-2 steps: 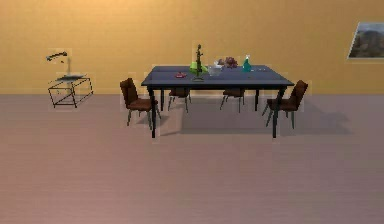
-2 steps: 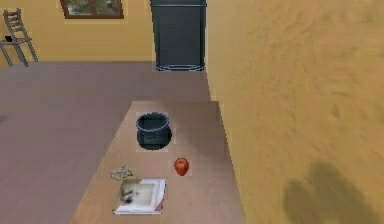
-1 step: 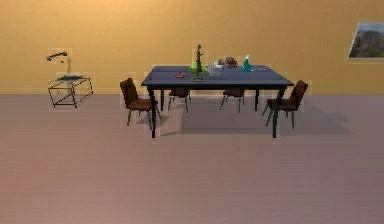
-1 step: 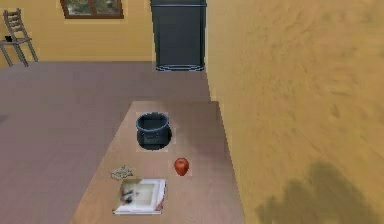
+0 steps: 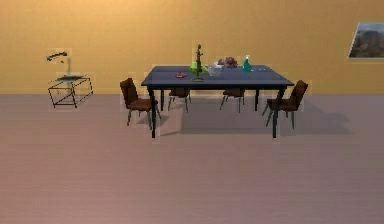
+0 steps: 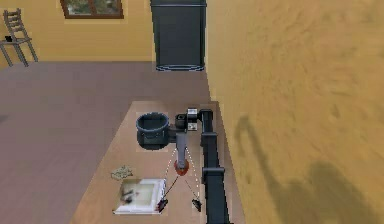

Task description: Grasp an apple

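Observation:
In the forward view a dark dining table (image 5: 262,81) stands against the orange wall. On it are a tall green bottle-like thing (image 5: 198,59), a small green blob (image 5: 181,74), a dark red roundish blob (image 5: 230,62) and a teal thing (image 5: 247,64). None of them can be told as an apple. In the arm side view the dark arm (image 6: 212,165) rises over a wooden tabletop (image 6: 100,185). The gripper (image 6: 181,160) shows left of the arm, above that tabletop, and it holds nothing.
Several brown chairs (image 5: 137,101) ring the dining table, and a wire side table (image 5: 70,92) stands to its left. A dark round pot (image 6: 152,127), a white sheet (image 6: 140,195) and small bits lie on the wooden tabletop. A dark door (image 6: 180,35) stands beyond open floor.

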Controlling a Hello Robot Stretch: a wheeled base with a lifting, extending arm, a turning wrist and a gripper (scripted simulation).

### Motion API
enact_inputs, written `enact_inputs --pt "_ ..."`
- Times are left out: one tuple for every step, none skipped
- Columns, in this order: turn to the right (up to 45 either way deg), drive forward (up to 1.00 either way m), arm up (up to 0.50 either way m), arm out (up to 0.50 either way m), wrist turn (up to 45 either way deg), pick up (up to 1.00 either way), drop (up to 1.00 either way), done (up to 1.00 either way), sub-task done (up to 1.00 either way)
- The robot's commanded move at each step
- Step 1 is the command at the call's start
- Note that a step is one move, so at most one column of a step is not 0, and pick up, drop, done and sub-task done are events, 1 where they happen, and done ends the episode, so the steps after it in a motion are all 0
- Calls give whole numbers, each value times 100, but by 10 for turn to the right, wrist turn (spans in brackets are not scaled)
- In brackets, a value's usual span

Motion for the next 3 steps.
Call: enact_inputs --pt "0 0 0 0 450 0 0 0 0" --pt "0 0 0 0 450 0 0 0 0" --pt "0 0 0 0 450 0 0 0 0"
